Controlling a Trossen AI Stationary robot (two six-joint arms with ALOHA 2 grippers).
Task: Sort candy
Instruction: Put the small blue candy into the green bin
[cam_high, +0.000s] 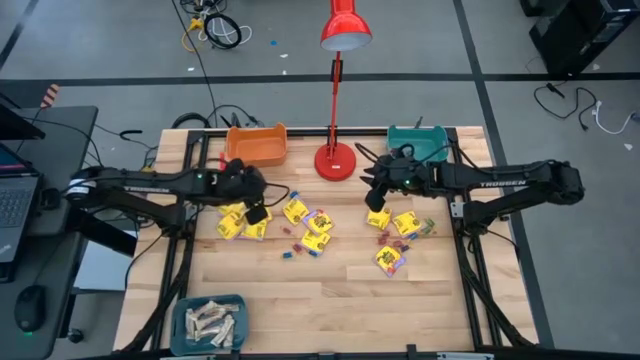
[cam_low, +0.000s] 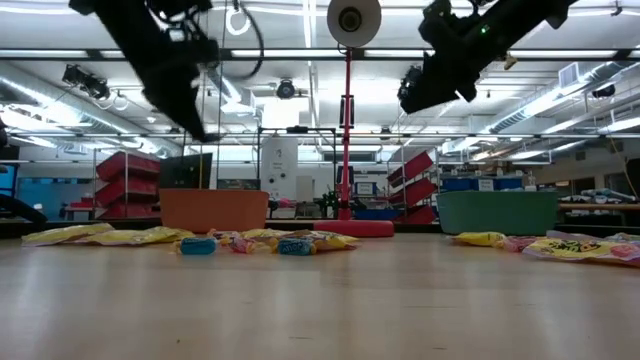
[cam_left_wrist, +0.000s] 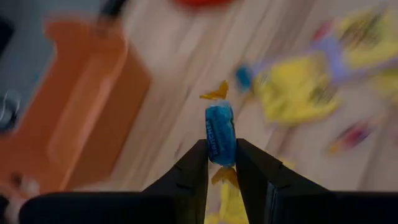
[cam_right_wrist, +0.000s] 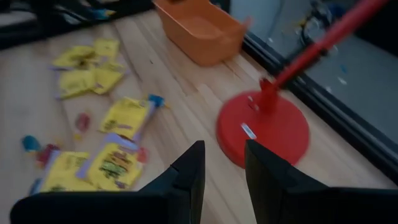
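Yellow square packets and tiny red and blue pieces lie scattered on the wooden table between the arms, with fewer packets on the right. Pale beige bars fill a blue-grey bin at the near left corner. My left gripper hovers over the left packets, raised off the table, shut on a blue wrapped sweet. My right gripper is open and holds nothing; it hangs in the air near the red lamp base, well above the table. My left gripper pinches the blue wrapped sweet between its two fingertips, on the lower half of the wrapper's body. The sweet sticks out past the fingertips, one twisted yellow end pointing away. It is lifted clear of the table.
An orange bin stands at the far edge left of centre, a teal bin at the far right. A red desk lamp stands between them, its round base on the table. The near middle of the table is bare wood.
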